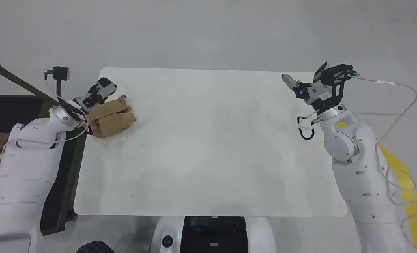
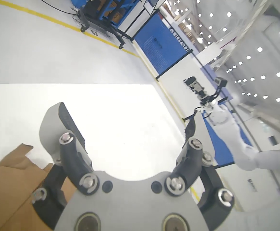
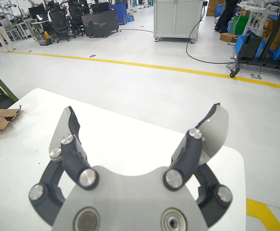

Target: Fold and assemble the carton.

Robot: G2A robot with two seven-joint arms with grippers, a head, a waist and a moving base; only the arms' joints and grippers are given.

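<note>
The white bench (image 1: 208,142) carries one thing: the carton (image 1: 112,118). It lies hard against the bench's 9 to 10 o'clock edge, well apart from the middle. It is brown corrugated board, part-folded, with flaps standing loose and its inside open to view.

By the look of it the carton will be light and easy to shove across the smooth top, so pressing on one flap with nothing bracing the body would likely make it skate. The panels should be stiff across their faces and give only along the scored creases. The matte board ought to grip well in ribbed pads, though a hard pinch could crush the fluting. The best hold, I judge, is a thin free edge: a loose flap near its crease, or the top of a side wall, with the other arm steadying the opposite wall.

The left gripper (image 2: 127,111) is spread wide and holds nothing. It sits at about 11 o'clock of the carton, well above it. It does not touch the board.

The right gripper (image 3: 142,108) is likewise splayed wide and empty. It hangs over the bench's 2 o'clock corner, far from the carton, so it has the whole width to cross before it can brace anything.
</note>
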